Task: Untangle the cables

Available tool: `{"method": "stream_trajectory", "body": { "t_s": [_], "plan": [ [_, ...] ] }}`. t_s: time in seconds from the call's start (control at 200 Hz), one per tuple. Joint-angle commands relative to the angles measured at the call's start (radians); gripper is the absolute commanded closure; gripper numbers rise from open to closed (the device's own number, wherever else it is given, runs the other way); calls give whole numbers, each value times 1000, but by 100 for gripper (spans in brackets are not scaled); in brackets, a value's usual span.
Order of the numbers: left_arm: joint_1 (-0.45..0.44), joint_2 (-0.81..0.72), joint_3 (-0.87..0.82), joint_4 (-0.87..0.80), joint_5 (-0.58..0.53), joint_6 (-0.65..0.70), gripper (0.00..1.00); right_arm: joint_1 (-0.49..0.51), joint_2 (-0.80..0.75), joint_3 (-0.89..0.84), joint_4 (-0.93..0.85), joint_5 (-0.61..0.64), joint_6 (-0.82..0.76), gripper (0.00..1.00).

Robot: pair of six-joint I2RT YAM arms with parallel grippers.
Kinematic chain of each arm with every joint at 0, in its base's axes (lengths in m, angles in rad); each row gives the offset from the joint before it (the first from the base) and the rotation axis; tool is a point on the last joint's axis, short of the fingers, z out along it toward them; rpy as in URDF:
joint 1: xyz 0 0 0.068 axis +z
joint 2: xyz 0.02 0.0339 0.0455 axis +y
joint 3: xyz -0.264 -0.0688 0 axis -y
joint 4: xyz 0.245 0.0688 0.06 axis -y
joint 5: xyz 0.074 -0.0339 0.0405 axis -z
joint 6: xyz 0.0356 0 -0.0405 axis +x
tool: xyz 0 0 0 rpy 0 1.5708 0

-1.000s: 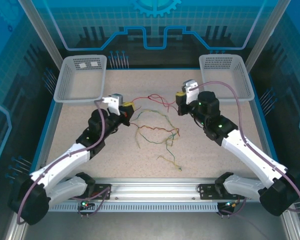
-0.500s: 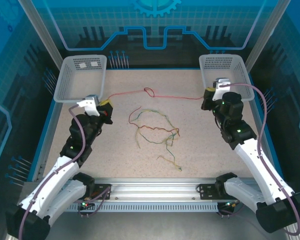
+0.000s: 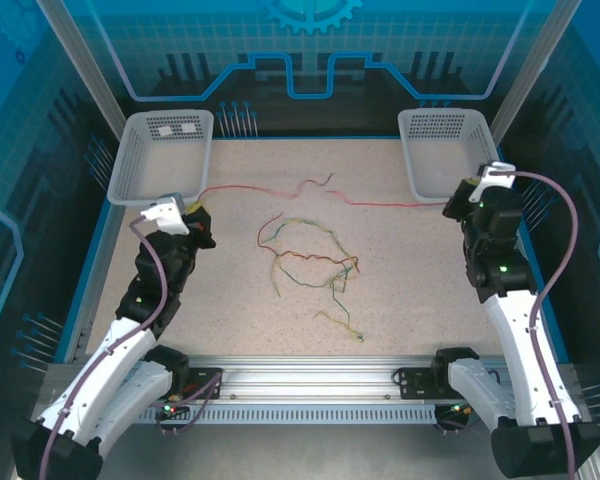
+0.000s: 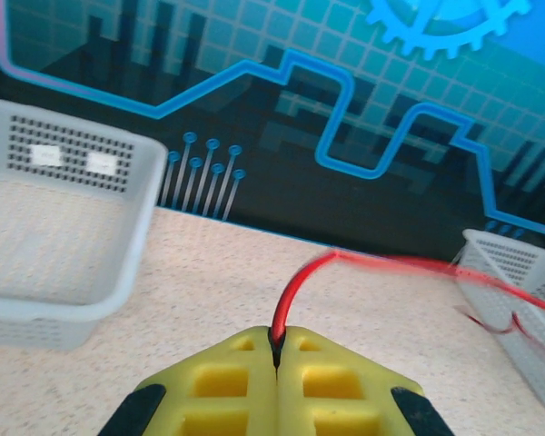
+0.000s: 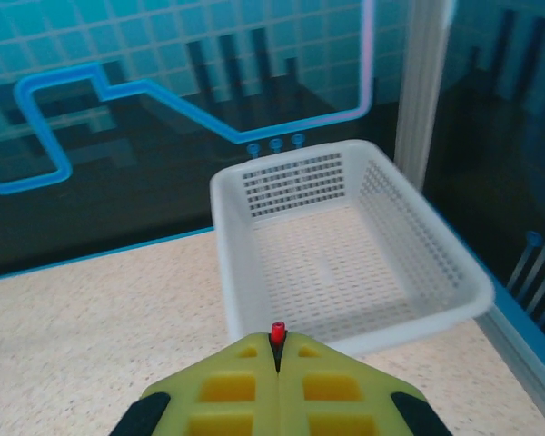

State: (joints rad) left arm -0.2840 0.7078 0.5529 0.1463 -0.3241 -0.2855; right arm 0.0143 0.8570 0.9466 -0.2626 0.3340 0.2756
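From above, the fingertips of the left gripper (image 3: pixel 194 214) and right gripper (image 3: pixel 460 201) are too small to make out, but the red cable (image 3: pixel 280 190) runs between them, kinked about midway. The tangle (image 3: pixel 310 262) of yellow, green and red cables lies nearer the bases than that line, between the two grippers and apart from both. The left basket (image 3: pixel 130 150) sits just beyond the left gripper. The right basket (image 3: pixel 486 150) sits just beyond the right gripper and to its left, and the mesh floors of both are in plain sight. Half a second ago the grippers stood closer together and the red cable carried a bigger loop. Now it is drawn longer and flatter, and the tangle has not shifted. In the left wrist view, the left gripper (image 4: pixel 276 350) has its yellow pads pressed together on the red cable (image 4: pixel 295 286), which arcs up and rightward, blurs, and leaves the frame in front of the right basket (image 4: pixel 518 263). The left basket (image 4: pixel 64 313) is cut off ahead-left. In the right wrist view, the right gripper (image 5: pixel 277 350) pinches the red cable (image 5: pixel 277 330), only a short tip showing above the pads. The right basket (image 5: pixel 254 177) is straight ahead.
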Motion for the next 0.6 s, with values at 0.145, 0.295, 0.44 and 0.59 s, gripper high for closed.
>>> {"method": "stream_trajectory", "body": {
  "t_s": [0.145,0.295,0.44,0.59],
  "plan": [
    [14,43,33,-65,-130,-5,100,-91,-44,60,-82,22,83,100],
    [14,37,17,-15,-26,-1,100,-98,-69,25,-1,-158,79,100],
    [13,10,22,61,166,8,100,-99,-76,-6,72,-245,88,100],
    [12,-22,61,80,360,-6,100,-99,-51,-6,121,-311,76,100]
  ]
}}
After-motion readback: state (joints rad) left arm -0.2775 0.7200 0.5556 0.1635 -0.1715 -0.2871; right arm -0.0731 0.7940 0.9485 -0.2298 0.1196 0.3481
